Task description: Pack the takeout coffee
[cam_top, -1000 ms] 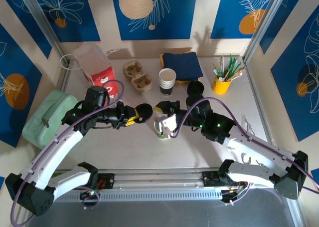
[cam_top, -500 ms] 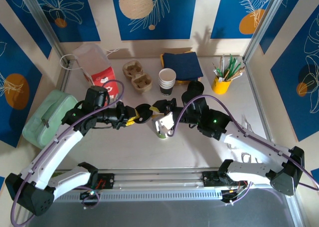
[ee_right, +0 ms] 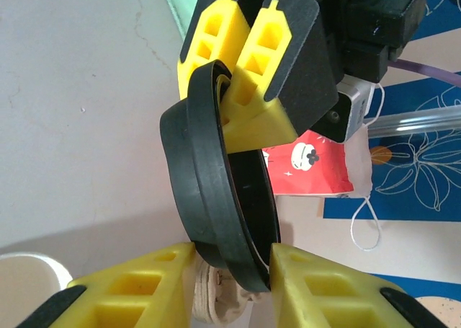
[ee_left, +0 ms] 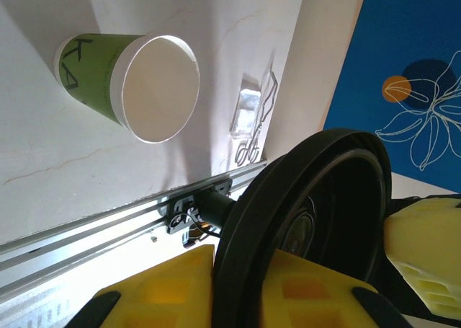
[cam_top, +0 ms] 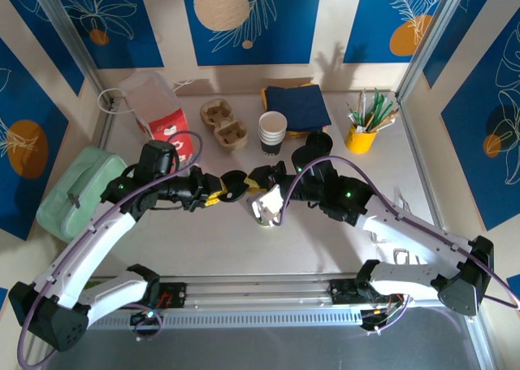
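**Location.** The cup (ee_left: 108, 72) stands on the white table (cam_top: 203, 240) near its centre, on the near side of the two grippers. Its mouth is open. Its lid (ee_right: 216, 191) is off and is held edge-on, apart from the cup and to its far left.

**Tool state.** The left gripper (ee_right: 234, 90) is clamped on one rim of the lid. The right gripper (ee_right: 234, 259) has its fingers apart, one on each face of the opposite rim. They are close to the rim, but contact cannot be confirmed.

**Materials.**
- **Cup:** thin paper with a tapered shape. The wall is matt lime-green with dark lettering, the rim is rolled and white, and the interior is white. No liquid is discernible.
- **Lid:** round, glossy black plastic with a raised outer skirt and a recessed centre.

**Handling (judgement).**
- **Cup:** it is probably light, and while lidless it is easily crushed or tipped. Grip the wall with moderate force. Once the lid is on, grip just below the rim, where the cup is stiffest.
- **Lid:** it is stiff and smooth, so it is likely to slip between hard plastic fingers. Hold it across the skirt and keep it level over the rolled rim before pressing. A skewed seating could tip the cup.

**Packing items.** A moulded pulp cup carrier (cam_top: 223, 126) and a paper bag (cam_top: 158, 110) stand at the far left of the table
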Controlling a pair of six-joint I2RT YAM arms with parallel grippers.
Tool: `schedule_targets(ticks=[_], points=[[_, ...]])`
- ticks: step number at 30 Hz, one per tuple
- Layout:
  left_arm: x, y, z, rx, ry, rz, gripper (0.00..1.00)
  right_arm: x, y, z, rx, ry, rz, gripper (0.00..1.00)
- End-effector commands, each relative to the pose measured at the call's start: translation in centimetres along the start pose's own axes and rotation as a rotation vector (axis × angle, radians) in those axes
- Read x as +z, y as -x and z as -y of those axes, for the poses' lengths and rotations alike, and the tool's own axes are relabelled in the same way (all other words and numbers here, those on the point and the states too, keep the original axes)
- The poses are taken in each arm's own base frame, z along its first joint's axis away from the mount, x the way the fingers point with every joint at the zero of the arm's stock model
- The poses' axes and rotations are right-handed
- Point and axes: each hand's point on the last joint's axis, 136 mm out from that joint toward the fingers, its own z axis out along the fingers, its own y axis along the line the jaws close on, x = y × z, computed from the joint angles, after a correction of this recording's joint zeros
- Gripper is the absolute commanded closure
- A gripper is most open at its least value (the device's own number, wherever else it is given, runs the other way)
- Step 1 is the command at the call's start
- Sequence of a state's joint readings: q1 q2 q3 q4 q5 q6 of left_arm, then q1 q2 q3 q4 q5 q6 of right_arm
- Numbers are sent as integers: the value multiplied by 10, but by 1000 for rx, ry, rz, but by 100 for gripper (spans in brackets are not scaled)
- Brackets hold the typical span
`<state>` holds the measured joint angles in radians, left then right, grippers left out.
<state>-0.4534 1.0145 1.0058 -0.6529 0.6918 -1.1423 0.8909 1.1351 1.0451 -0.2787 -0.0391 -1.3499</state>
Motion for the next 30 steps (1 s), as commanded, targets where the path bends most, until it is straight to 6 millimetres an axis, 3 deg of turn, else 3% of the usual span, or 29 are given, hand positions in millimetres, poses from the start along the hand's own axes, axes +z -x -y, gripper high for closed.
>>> schedule_targets(ticks=[1,17,30], points=[[-5,-2,9,35,-24,-13,82,-1,4,3,-43,14,0,67],[-1,-3,2,27,-12,-23,83,0,8,6,-81,33,5,75],[-1,-2,3,24,-19,-19,82,3,9,-4,-84,56,13,81]])
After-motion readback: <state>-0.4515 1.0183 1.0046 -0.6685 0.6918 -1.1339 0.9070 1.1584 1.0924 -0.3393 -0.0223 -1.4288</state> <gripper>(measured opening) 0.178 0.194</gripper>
